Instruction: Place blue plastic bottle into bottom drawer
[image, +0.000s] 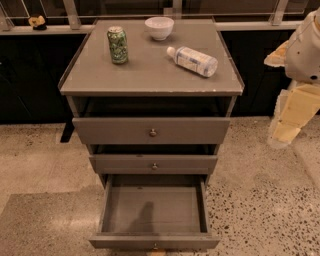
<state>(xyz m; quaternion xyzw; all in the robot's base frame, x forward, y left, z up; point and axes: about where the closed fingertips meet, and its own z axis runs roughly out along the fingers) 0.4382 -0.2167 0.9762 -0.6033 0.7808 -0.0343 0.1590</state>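
Note:
The blue plastic bottle (193, 60) is a small clear bottle with a white cap and a pale label. It lies on its side on the right part of the cabinet top (150, 77), cap pointing back-left. The bottom drawer (154, 241) is pulled far out and nothing shows inside it except a shadow. My gripper (281, 135) hangs at the frame's right edge, beside the cabinet. It is to the right of the bottle, above the level of the cabinet top, and apart from both bottle and drawer.
A green patterned can (117, 45) stands upright at the middle left of the top. A white bowl (159, 27) sits at the back middle. The top drawer (151, 131) and middle drawer (154, 164) stand slightly out. Speckled floor surrounds the cabinet, with dark cabinets behind.

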